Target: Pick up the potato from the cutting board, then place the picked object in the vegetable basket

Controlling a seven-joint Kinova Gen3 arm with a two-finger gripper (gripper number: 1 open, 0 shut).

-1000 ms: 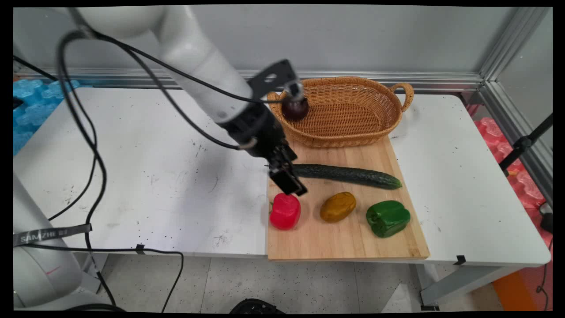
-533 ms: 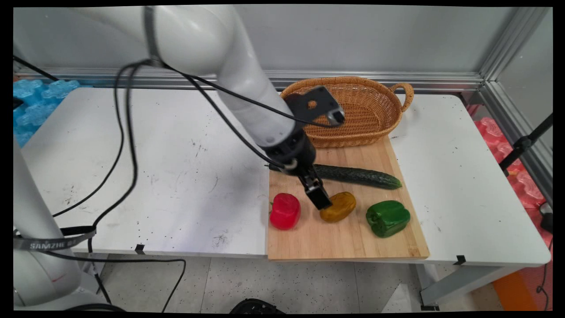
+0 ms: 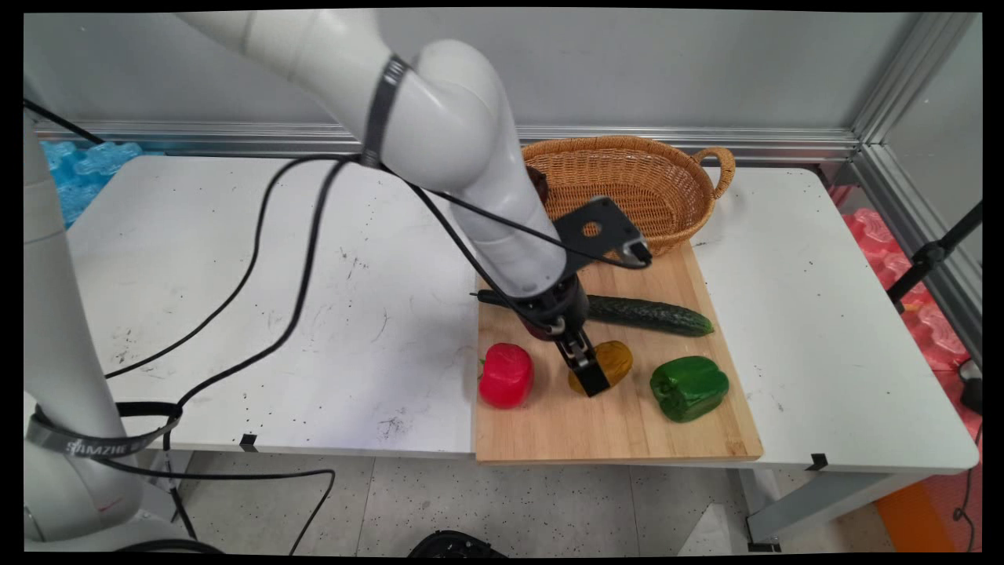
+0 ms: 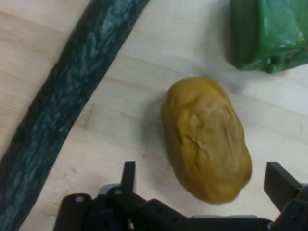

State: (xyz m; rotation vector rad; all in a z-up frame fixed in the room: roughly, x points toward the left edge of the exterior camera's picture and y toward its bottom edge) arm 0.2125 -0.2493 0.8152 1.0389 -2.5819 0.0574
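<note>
Within 1 second the gripper (image 3: 594, 375) had swung from above the red pepper (image 3: 506, 375) to the potato (image 4: 207, 139), and it hung spread wide with 1 finger on either side of it, untouched on the board (image 3: 620, 428), cucumber (image 3: 651, 314) beyond.

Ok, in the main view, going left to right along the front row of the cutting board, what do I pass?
Red pepper → hand, open over the potato → green pepper.
</note>
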